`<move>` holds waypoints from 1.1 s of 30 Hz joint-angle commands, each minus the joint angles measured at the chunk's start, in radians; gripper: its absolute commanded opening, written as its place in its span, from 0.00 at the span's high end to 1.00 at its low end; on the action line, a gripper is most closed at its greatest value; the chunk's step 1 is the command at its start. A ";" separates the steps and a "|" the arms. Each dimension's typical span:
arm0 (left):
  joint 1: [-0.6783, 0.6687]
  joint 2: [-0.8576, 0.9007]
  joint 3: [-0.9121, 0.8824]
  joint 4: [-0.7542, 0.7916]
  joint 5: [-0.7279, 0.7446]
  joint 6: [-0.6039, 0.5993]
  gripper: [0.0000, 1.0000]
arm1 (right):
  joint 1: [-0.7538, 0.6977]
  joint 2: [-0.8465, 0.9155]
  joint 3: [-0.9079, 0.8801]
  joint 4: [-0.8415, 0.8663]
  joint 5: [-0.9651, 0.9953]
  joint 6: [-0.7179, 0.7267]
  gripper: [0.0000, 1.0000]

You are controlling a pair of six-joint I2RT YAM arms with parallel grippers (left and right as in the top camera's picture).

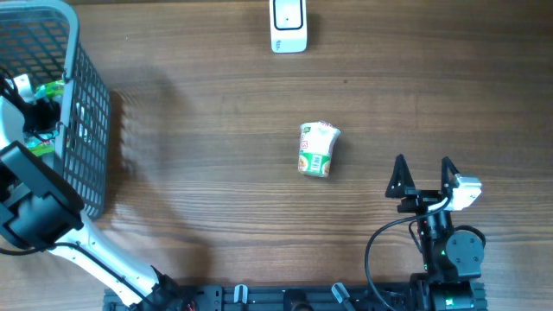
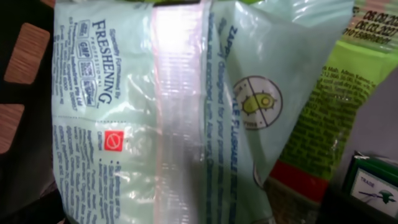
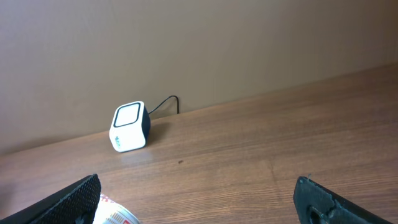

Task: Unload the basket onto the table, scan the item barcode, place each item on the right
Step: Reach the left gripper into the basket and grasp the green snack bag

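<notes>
- The left gripper (image 1: 34, 108) is down inside the basket (image 1: 86, 104) at the left edge of the table (image 1: 216, 216). Its jaws are spread as wide as they go. Its own camera shows the fingers only dimly in the bottom corners, so I cannot tell whether anything sits between them.
- That camera is filled by a pale green pouch (image 2: 155, 112) with a clear seam down its middle. A brighter green packet (image 2: 323, 118) lies against its right side.
- The right gripper (image 1: 423, 177) hangs fully open and empty near the front edge of the table.
- A cup (image 1: 319, 149) lies on its side at mid-table, between the right gripper and the scanner (image 1: 289, 26) at the far edge. It is clear of both.
- The item to scan is probably the pouch in the basket, though the cup could equally be meant.
- Slip: the pouch is slick, soft film, so a shallow pinch may let it slide out on the way up.
- Double pick: the green packet touches the pouch, so closing off-centre could catch both.
- Snag: the pouch could catch on the basket wall on the way up.
- Missed read: no barcode shows on the pouch face in view, so it may reach the scanner turned the wrong way.
- Roll: the cup may roll if either arm brushes it.
</notes>
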State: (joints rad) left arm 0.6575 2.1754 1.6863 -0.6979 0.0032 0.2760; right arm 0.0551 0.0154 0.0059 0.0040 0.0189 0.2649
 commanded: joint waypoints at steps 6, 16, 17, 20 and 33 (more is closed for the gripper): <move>0.005 0.018 -0.100 0.033 0.006 0.012 0.14 | -0.004 -0.011 -0.001 0.005 -0.002 0.004 0.00; 0.005 -0.131 -0.026 0.033 -0.024 0.011 0.80 | -0.004 -0.011 -0.001 0.005 -0.002 0.004 0.00; 0.005 -0.167 -0.008 0.033 -0.024 0.011 0.79 | -0.004 -0.011 -0.001 0.005 -0.002 0.004 0.00; 0.005 -0.294 0.048 0.043 -0.024 0.011 0.79 | -0.004 -0.011 -0.001 0.005 -0.002 0.004 0.00; -0.005 -0.748 0.078 0.122 -0.019 -0.218 0.92 | -0.004 -0.011 -0.001 0.005 -0.002 0.004 0.00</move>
State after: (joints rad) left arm 0.6594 1.4971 1.7557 -0.5755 -0.0280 0.1947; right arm 0.0551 0.0154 0.0059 0.0040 0.0189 0.2646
